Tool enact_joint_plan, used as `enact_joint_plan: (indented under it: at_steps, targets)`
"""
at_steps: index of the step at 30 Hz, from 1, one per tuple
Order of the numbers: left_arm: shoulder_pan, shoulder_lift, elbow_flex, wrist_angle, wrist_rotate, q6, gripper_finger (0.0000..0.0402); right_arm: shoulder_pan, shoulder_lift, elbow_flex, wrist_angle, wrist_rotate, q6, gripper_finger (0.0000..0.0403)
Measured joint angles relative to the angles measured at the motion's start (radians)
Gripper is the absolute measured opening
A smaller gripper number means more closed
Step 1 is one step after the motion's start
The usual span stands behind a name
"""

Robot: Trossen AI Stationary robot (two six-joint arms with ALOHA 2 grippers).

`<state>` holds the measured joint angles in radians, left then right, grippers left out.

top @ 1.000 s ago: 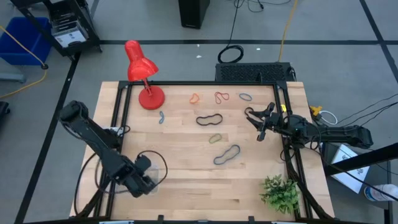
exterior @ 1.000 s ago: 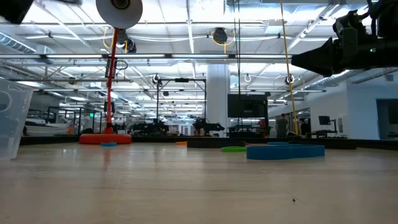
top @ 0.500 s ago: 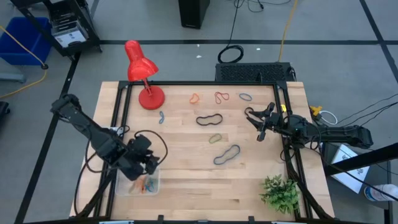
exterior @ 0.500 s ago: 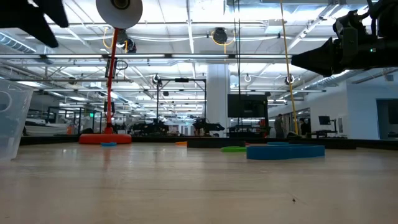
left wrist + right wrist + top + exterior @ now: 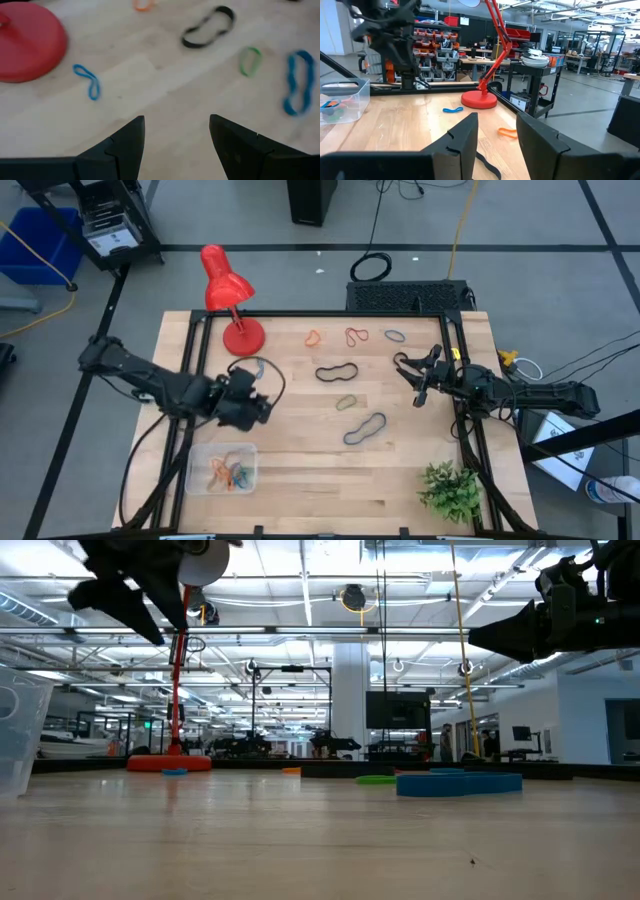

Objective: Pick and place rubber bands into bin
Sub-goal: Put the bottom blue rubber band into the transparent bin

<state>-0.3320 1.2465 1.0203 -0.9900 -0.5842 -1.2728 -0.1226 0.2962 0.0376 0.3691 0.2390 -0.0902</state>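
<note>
Wooden tabletop (image 5: 300, 470) fills the high view, and on it the left gripper (image 5: 258, 408) has swung away from the bin (image 5: 222, 470) at the near-left corner and now hangs over the middle-left of the table, just short of the small blue band (image 5: 259, 368) beside the red lamp (image 5: 228, 298). The bin, uncovered since the arm left it, shows a small heap of orange, blue and green bands inside. That suggests a drop has just been made and the arm is heading for its next pick. The black band (image 5: 337, 372), green band (image 5: 346, 402) and large blue band (image 5: 365, 429) lie loose mid-table, with three more along the far edge. The right gripper (image 5: 418, 377) has not moved at the right edge.

Low view: the left arm has come into the upper left, in front of the lamp post, well above the wood.

Left wrist view: its fingers (image 5: 125, 145) stand wide apart with nothing between them, and the small blue band lies ahead beside the lamp base.

Right wrist view: the right fingers (image 5: 465, 140) are parted and empty, and the bin sits across the table.
</note>
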Motion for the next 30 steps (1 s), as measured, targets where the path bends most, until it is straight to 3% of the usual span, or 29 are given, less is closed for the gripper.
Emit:
enact_joint_plan:
  at_steps: [11,21,30]
  targets:
    - [0.274,0.123,0.000,-0.035,0.041,0.027,0.0227,0.000,0.000,0.000,-0.003,0.000,0.000,0.0130]
    - [0.430,0.237,-0.016,-0.036,0.121,0.163,0.0227,0.000,0.000,0.000,-0.006,0.000,0.006,0.0130]
    - [0.570,0.243,-0.208,0.261,0.277,0.297,0.0227,0.000,0.000,0.000,-0.007,-0.001,0.011,0.0130]
